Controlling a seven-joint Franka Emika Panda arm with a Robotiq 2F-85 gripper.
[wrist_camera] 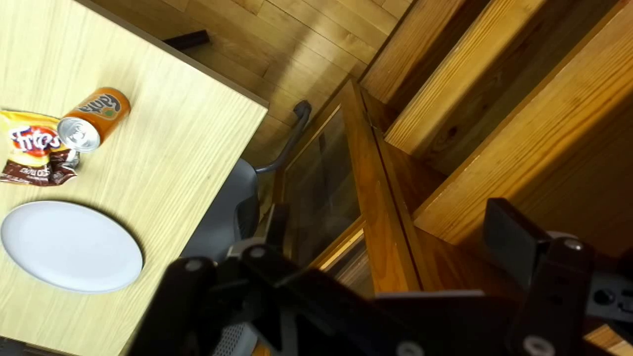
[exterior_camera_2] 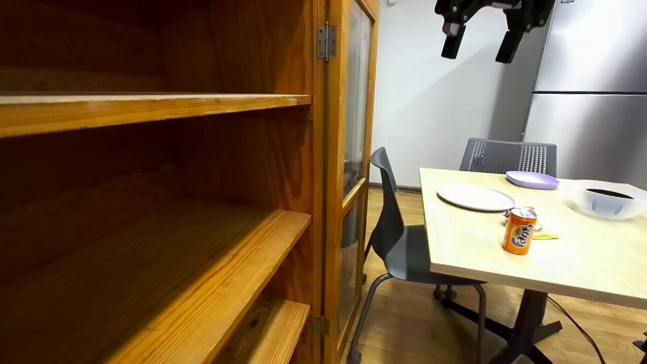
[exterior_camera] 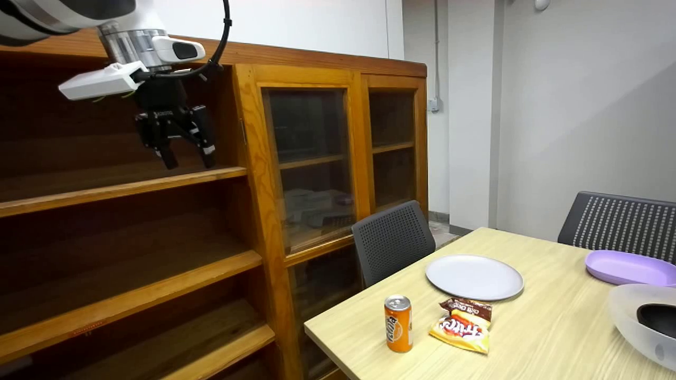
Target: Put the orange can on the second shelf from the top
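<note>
On the left, I see the second shelf from the top [exterior_camera: 142,294], where the job should end. Next, up high, is the end effector [exterior_camera: 189,160], its jaws wide apart with nothing between them. Farther right, the orange can [exterior_camera: 398,323] stands up on the desk [exterior_camera: 544,316]. I think nothing is done yet: the grab, the carry and the put-down are all left.

Glossy white, rounded arm [exterior_camera: 79,22]; silvery wrist cylinder [exterior_camera: 129,46]; white rounded lug [exterior_camera: 162,50] with black oval inset [exterior_camera: 185,50]; flat white plastic housing [exterior_camera: 100,83]; black cable [exterior_camera: 227,21], banded. Two-fingered black gripper [exterior_camera: 188,158], small pale lettering [exterior_camera: 163,113]; grey round screw heads [wrist_camera: 573,244].
</note>
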